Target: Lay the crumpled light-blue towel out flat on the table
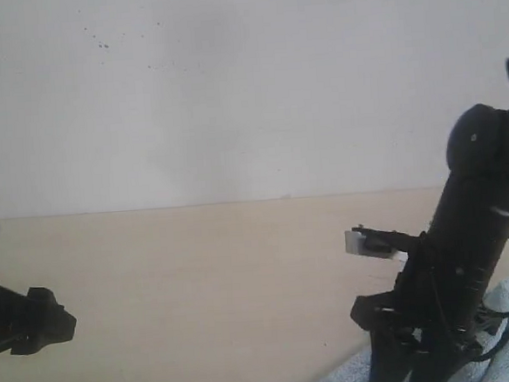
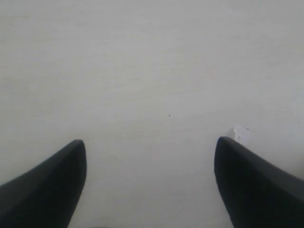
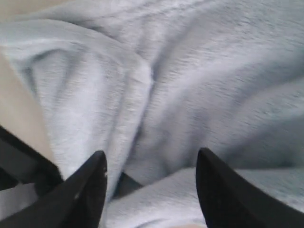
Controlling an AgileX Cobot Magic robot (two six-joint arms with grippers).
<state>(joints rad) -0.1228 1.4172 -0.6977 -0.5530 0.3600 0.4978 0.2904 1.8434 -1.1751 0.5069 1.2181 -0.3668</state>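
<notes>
Right claw (image 3: 152, 156): jaws parted at a middling width, nothing clamped. Its black fingers (image 3: 85, 190) hang over a raised fold of the towel (image 3: 199, 71). Whether the tips touch the cloth cannot be told.

Left claw (image 2: 151, 142): jaws wide, nothing between them. Bare table (image 2: 152, 66) lies beneath. A small white speck (image 2: 241, 133) sits on the surface just beside one finger.

Towel: pale blue, fluffy, crumpled into ridges and hollows. In the right wrist view it fills nearly the whole frame, with a strip of beige table along one side. In the exterior view it lies at 5 o'clock, cut off by the frame edge and partly hidden behind the right arm (image 1: 473, 254).

Table: pale beige, smooth, filling the lower half of the exterior view.

Left arm (image 1: 24, 325): black, at 8 o'clock in the exterior view, well apart from the towel.

Speck: at 7 o'clock in the exterior view, between the two arms and nearer the left.

Wall (image 1: 230, 88): plain white, at 12 o'clock behind the table.
</notes>
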